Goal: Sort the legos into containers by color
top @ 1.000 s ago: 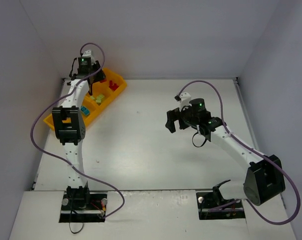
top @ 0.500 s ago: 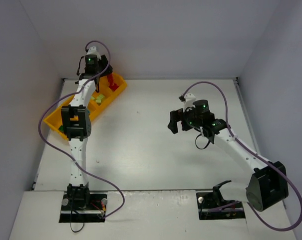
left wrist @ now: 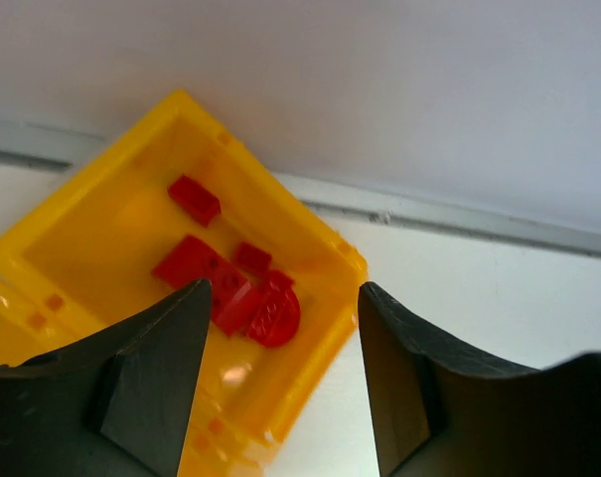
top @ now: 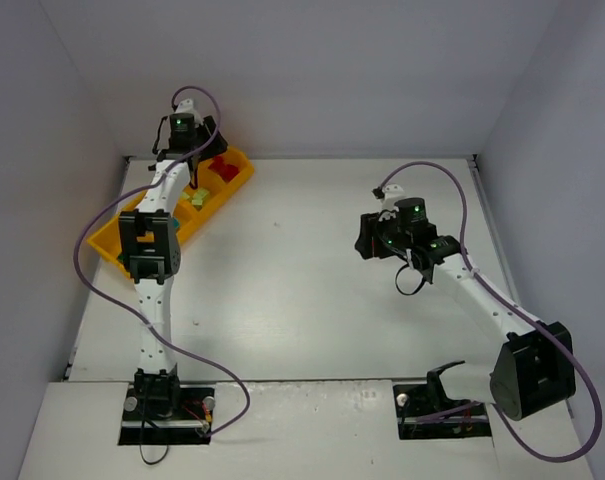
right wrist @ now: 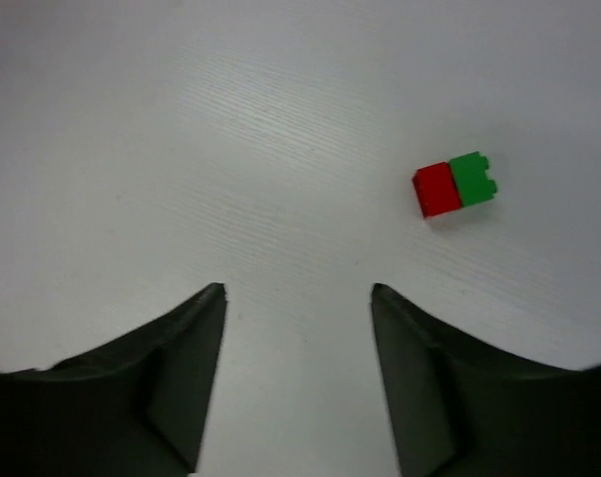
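The containers are compartments of one long orange-yellow tray (top: 244, 175) at the far left. Its end compartment (left wrist: 101, 229) holds several red legos (left wrist: 235, 283), one of them half-round. My left gripper (left wrist: 280, 288) hovers open above that compartment's corner with nothing between its fingers; from above it (top: 204, 157) stands over the tray's far end. A yellow-green brick (top: 195, 198) lies in the adjoining compartment. My right gripper (right wrist: 296, 290) is open over bare table; a joined red-and-green brick (right wrist: 455, 185) lies ahead of it and to the right. From above, that gripper (top: 363, 238) is right of centre.
Grey walls enclose the white table on three sides; the back wall (left wrist: 379, 89) runs close behind the tray. The left arm (top: 147, 250) lies over the tray's near half and hides part of it. A purple cable (top: 452, 195) loops above the right arm.
The left gripper came over the tray's far end with a red piece and opened; the piece now lies in the end compartment. The right gripper drew back rightward and its jaws narrowed.
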`<state>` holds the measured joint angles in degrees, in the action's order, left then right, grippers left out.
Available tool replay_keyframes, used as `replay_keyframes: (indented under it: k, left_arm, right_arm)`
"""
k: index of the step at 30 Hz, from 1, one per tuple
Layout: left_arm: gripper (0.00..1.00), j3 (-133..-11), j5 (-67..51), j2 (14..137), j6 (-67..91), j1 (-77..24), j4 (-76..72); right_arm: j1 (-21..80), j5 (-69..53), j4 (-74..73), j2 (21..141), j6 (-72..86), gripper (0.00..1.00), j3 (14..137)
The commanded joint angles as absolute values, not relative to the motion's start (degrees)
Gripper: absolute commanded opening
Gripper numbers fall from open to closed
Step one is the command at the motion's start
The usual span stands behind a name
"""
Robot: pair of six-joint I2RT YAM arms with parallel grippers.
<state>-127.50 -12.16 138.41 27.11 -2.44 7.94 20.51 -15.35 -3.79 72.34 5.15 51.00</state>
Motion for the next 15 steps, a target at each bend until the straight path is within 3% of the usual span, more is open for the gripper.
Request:
replay_keyframes:
  k: [1, 2, 6, 7, 8, 12, 15]
  left_arm:
    - [0.55, -125.2, -16.1, 125.9, 28.3, -3.8, 7.3]
    - [0.55, -123.9, -16.8, 124.6, 28.3, -4.6, 7.9]
    - [0.55, -116.1, -22.3, 116.7, 27.6, -6.6, 12.6]
    - [0.55, -112.4, -23.3, 115.3, 27.9, -6.9, 13.2]
    - [0.55, -110.5, -24.2, 114.1, 28.1, -7.2, 13.4]
    - [0.55, -101.8, -26.5, 106.9, 28.5, -9.3, 16.8]
    - [0.55, -96.5, -27.9, 103.2, 28.6, -10.2, 18.8]
  right_arm:
    - [18.5, -10.7, -2.7, 74.4, 8.8, 0.47, 51.9]
    - [18.3, -9.0, -2.9, 75.1, 10.4, 0.33, 52.2]
    - [18.2, -5.5, -3.1, 80.5, 18.3, 0.25, 54.3]
    - [18.1, -4.8, -3.2, 81.6, 20.2, 0.29, 54.9]
    - [18.3, -4.1, -3.7, 82.7, 22.2, 0.4, 56.1]
    - [19.6, 2.4, -4.9, 88.6, 34.2, 0.43, 58.8]
    - [20.6, 4.6, -5.6, 92.6, 38.9, 0.52, 61.4]
